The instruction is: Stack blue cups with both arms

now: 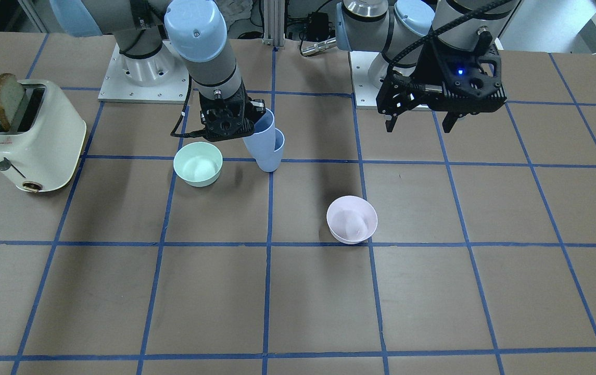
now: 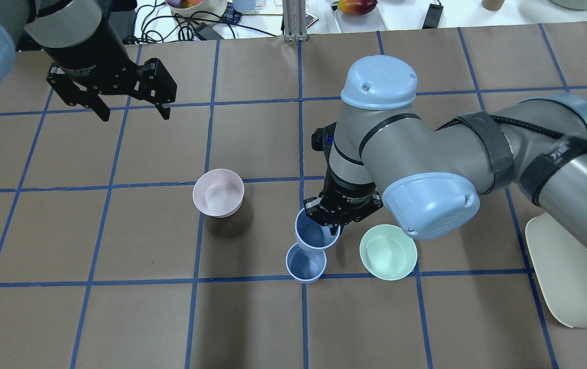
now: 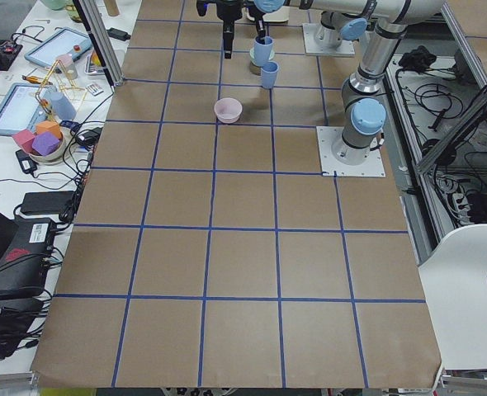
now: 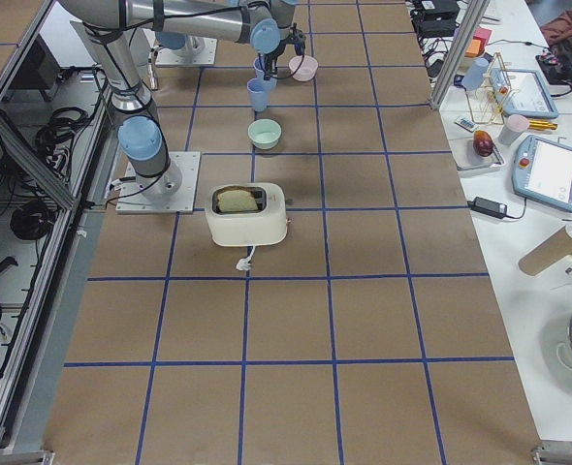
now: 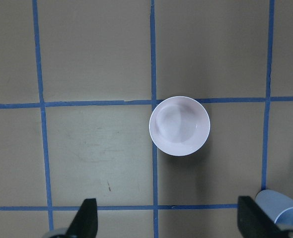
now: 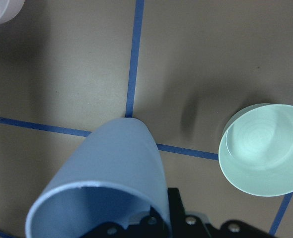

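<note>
One pale-blue cup [image 2: 306, 264] stands upright on the table, also in the front view [image 1: 273, 153]. My right gripper [image 2: 330, 228] is shut on the rim of the second blue cup [image 2: 316, 234] and holds it tilted. Its base is at the standing cup's rim. I cannot tell whether it is inside. In the right wrist view the held cup [image 6: 111, 183] fills the lower left and hides the standing one. My left gripper [image 2: 134, 114] is open and empty, high over the middle of the table. Its fingers [image 5: 84, 220] frame the pink bowl below.
A mint-green bowl [image 2: 388, 251] sits just right of the cups, close to my right wrist. A pale pink bowl [image 2: 218, 193] sits to their left. A cream toaster [image 1: 32, 135] with a slice of bread stands at the robot's far right.
</note>
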`<state>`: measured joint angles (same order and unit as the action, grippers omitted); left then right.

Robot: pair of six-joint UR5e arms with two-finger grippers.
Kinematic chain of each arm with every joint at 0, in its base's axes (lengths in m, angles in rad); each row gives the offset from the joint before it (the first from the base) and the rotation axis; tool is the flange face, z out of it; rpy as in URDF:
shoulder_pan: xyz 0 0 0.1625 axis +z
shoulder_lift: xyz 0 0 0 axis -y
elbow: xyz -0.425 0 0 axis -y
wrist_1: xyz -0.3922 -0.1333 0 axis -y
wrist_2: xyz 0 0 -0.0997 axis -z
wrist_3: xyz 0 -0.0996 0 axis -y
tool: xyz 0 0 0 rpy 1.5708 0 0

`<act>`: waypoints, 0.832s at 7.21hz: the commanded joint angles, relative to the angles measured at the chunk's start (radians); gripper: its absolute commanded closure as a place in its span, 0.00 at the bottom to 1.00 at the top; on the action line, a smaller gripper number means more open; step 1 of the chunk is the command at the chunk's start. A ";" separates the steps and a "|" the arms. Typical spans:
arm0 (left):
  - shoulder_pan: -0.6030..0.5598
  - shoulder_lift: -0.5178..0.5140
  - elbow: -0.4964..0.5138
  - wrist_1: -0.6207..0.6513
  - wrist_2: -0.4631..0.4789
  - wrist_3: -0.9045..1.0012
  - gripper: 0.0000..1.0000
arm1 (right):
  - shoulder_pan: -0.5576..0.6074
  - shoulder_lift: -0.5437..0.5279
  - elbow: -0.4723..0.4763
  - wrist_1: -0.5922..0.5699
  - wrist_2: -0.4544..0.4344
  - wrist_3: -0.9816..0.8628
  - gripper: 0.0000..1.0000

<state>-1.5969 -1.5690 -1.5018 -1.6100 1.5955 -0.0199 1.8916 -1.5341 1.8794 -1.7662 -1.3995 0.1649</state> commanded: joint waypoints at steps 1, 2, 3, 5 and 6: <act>0.000 0.003 0.000 -0.001 0.001 0.000 0.00 | 0.003 0.000 -0.006 -0.006 0.001 0.005 1.00; 0.000 0.003 0.000 -0.001 0.001 0.000 0.00 | 0.003 -0.007 -0.038 0.008 0.002 0.005 1.00; 0.000 0.003 0.000 -0.001 0.001 0.000 0.00 | 0.003 0.000 -0.040 0.043 0.023 0.007 1.00; 0.000 0.003 0.000 -0.002 0.001 0.000 0.00 | 0.004 0.000 -0.037 0.088 0.040 0.008 1.00; 0.000 0.003 0.000 -0.002 0.001 0.000 0.00 | 0.006 0.000 -0.031 0.094 0.043 0.018 1.00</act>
<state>-1.5969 -1.5662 -1.5018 -1.6120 1.5969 -0.0199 1.8963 -1.5343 1.8437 -1.6902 -1.3647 0.1749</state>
